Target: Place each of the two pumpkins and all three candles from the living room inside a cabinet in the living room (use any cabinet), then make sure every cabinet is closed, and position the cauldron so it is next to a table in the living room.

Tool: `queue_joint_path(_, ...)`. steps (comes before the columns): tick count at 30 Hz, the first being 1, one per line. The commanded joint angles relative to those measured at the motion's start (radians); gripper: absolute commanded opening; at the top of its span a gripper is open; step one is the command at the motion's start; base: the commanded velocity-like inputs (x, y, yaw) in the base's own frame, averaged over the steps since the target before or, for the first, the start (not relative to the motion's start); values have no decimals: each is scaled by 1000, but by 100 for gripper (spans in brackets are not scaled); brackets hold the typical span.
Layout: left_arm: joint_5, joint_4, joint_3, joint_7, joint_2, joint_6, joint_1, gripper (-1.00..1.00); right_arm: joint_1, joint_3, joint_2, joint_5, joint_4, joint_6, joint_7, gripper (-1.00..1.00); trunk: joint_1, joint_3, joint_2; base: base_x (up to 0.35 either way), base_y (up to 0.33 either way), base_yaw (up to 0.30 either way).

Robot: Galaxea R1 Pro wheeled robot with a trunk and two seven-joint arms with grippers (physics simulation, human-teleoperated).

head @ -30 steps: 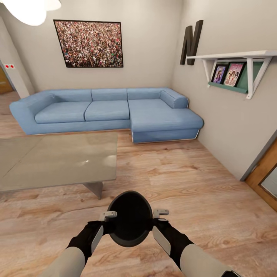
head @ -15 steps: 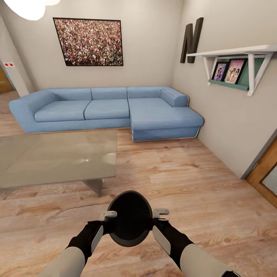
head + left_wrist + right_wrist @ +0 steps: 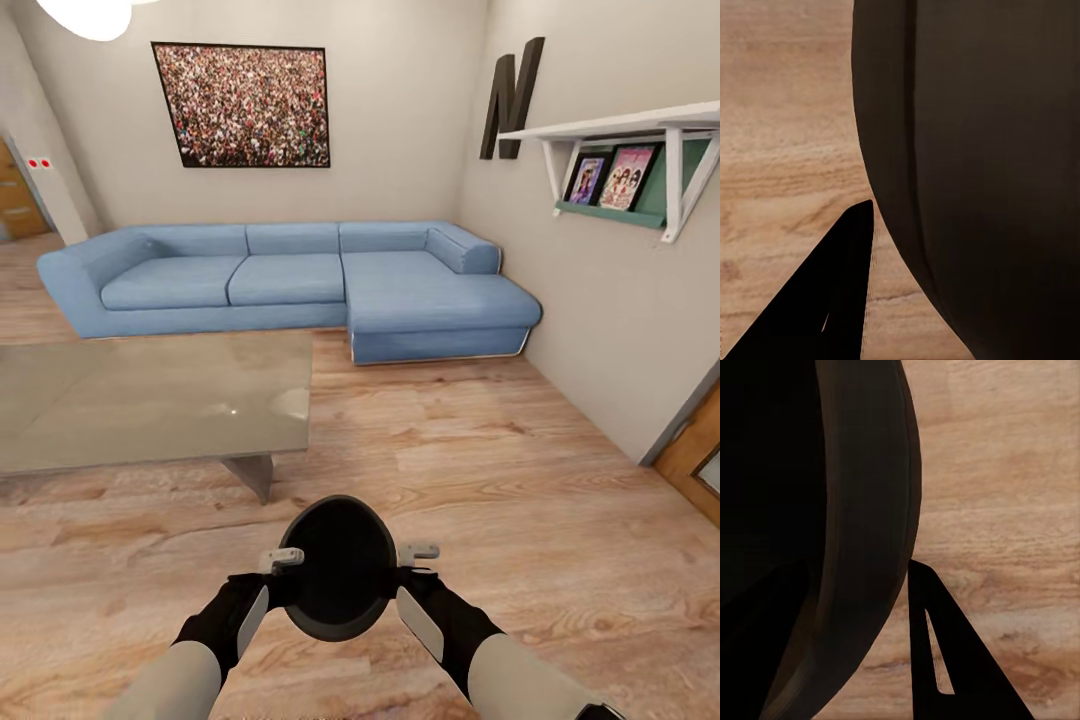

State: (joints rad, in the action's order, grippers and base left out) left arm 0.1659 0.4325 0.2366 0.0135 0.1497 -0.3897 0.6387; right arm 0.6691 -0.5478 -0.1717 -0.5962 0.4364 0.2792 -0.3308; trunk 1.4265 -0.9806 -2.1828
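I hold the black cauldron (image 3: 338, 580) low in front of me above the wood floor, mouth tipped toward the camera. My left gripper (image 3: 280, 562) is shut on its left rim and my right gripper (image 3: 412, 555) on its right rim. The left wrist view has the cauldron's dark wall (image 3: 982, 165) beside one finger (image 3: 825, 307). The right wrist view has the cauldron's wall (image 3: 832, 525) and a finger (image 3: 952, 660). The glass-topped coffee table (image 3: 150, 400) stands ahead to the left, its near corner a short way from the cauldron. Pumpkins, candles and the cabinet are out of view.
A blue corner sofa (image 3: 300, 285) runs along the back wall under a framed crowd picture (image 3: 245, 105). On the right wall hang a white shelf (image 3: 620, 130) and a letter N (image 3: 510, 95). A wooden door (image 3: 700, 450) is at the right edge.
The whole picture has shifted a little to the right and up, so the camera has moved. The arms and the cauldron keep the same place in the view.
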Motion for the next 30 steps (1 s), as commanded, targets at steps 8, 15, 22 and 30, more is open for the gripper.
queue_joint_path(8,-22,-3,15,0,1,0,1,-100,0,-60,-3,1,5,-57,24,-100,27,-22,-49,0,0,189)
queue_joint_path(15,-22,-3,15,0,2,0,1,-100,0,-60,-3,1,5,-57,24,-100,38,-31,-70,0,0,11)
queue_joint_path(22,-22,-3,15,0,2,0,1,-100,0,-60,-3,1,5,-57,24,-100,38,-31,-70,87,0,0)
queue_joint_path(30,-22,-3,15,0,2,-1,2,-100,0,-60,-3,1,5,-57,24,-100,38,-31,-70,285,0,0)
